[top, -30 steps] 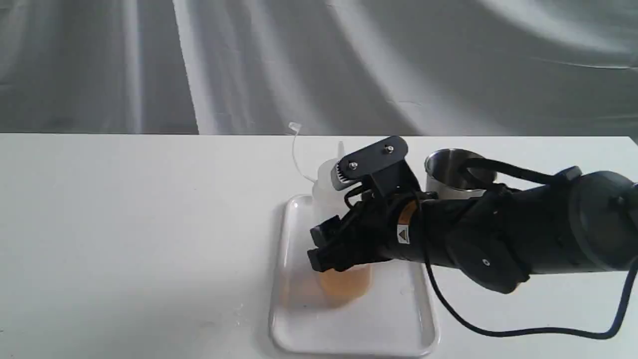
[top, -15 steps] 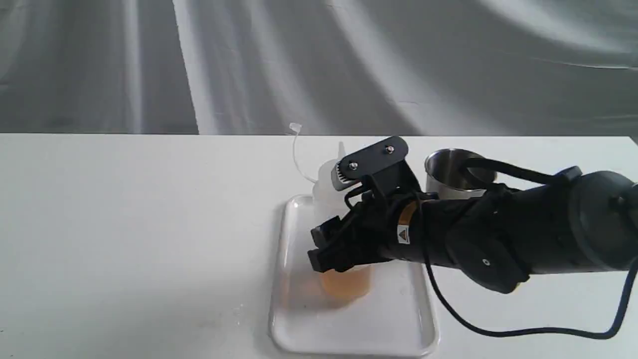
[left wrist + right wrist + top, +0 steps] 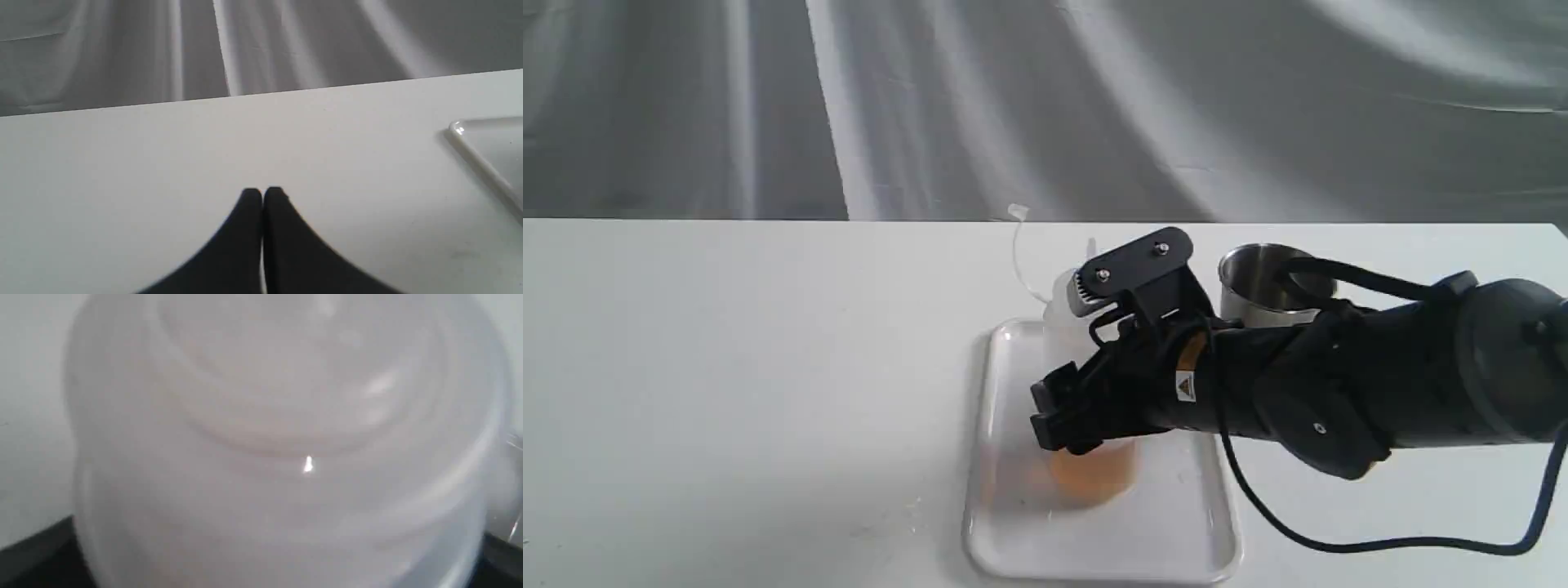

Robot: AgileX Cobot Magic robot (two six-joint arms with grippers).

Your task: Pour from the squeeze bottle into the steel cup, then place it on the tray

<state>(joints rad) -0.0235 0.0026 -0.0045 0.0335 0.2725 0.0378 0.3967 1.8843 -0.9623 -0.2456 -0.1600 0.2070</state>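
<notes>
The squeeze bottle point(image 3: 1094, 475) stands upright on the white tray point(image 3: 1013, 523), with amber liquid showing at its base and its thin cap strap curling up behind. My right gripper point(image 3: 1063, 412) reaches in from the right with its jaws on either side of the bottle's middle. In the right wrist view the bottle point(image 3: 278, 457) fills the picture, and dark fingers point(image 3: 32, 559) show only at the lower corners; whether they press on it is unclear. The steel cup point(image 3: 1258, 282) stands on the table behind the right arm. My left gripper point(image 3: 262, 194) is shut and empty over bare table.
The white table runs to a grey draped backdrop. A black cable hangs from the right arm and lies on the table to the right of the tray. In the left wrist view, a corner of the tray point(image 3: 482, 163) shows.
The bottle's top and cap strap have shifted a little to the right, and the bottle stands straighter. The right wrist has moved slightly. The cup has not moved.
</notes>
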